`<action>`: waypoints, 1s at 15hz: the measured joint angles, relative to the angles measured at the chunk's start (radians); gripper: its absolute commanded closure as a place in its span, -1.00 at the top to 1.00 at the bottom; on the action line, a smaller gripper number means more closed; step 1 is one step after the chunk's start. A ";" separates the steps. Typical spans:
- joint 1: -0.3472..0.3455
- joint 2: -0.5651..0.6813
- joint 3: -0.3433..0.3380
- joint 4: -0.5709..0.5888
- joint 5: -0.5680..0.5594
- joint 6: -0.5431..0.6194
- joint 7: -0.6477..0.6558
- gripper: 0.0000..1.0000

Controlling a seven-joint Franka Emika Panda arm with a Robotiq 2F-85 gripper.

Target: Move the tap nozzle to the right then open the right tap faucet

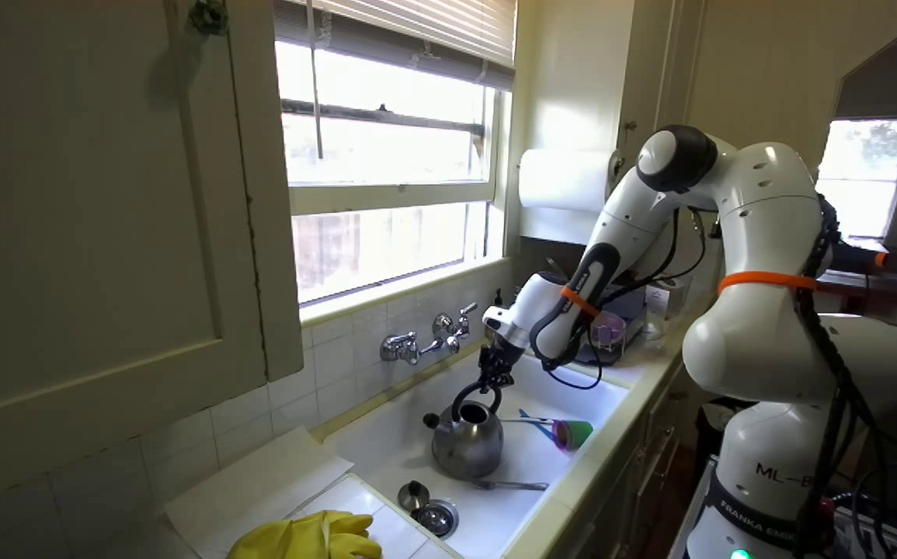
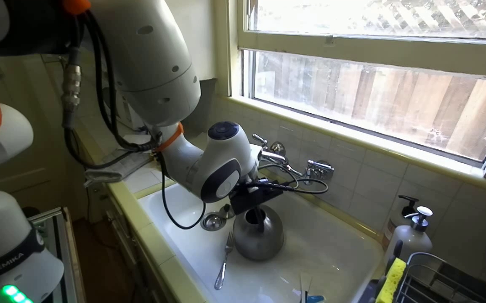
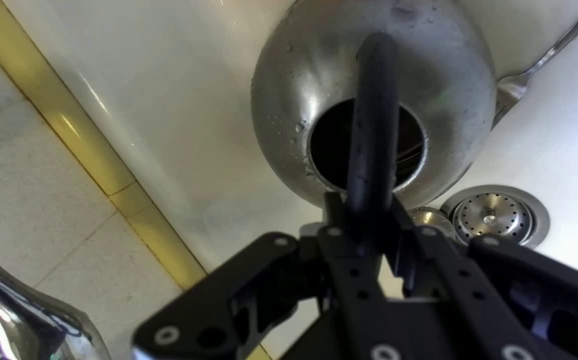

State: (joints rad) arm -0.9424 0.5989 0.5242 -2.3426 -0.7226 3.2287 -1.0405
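Observation:
The chrome tap nozzle (image 1: 431,347) shows in the middle of the wall mixer tap. In an exterior view the nozzle (image 2: 273,157) is partly hidden behind my wrist. Chrome at the lower left of the wrist view looks like this spout (image 3: 43,320). The right tap faucet (image 1: 462,322) is the far chrome handle, and also shows at the tap's right end (image 2: 320,169). My gripper (image 3: 369,212) is below and in front of the tap, apart from it. It is shut on the black handle (image 3: 375,120) of the grey kettle (image 1: 467,454). The kettle rests on the sink floor.
A fork (image 2: 226,263) and the drain strainer (image 3: 489,218) are beside the kettle in the white sink. A green and purple cup (image 1: 572,435) lies in the sink. Yellow gloves (image 1: 304,536), soap bottles (image 2: 409,242) and a dish rack (image 2: 440,277) stand around it.

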 measured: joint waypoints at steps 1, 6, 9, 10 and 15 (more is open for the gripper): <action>-0.026 0.010 0.021 0.000 -0.015 -0.002 -0.016 -0.89; -0.124 0.040 0.087 0.000 -0.075 -0.025 -0.075 -0.89; -0.147 0.047 0.105 0.007 -0.087 -0.044 -0.093 -0.89; -0.150 0.047 0.108 0.011 -0.090 -0.054 -0.100 -0.89; -0.151 0.050 0.124 0.035 -0.095 -0.127 -0.139 -0.89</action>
State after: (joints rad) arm -1.0936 0.6491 0.6479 -2.3076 -0.8175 3.1014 -1.1794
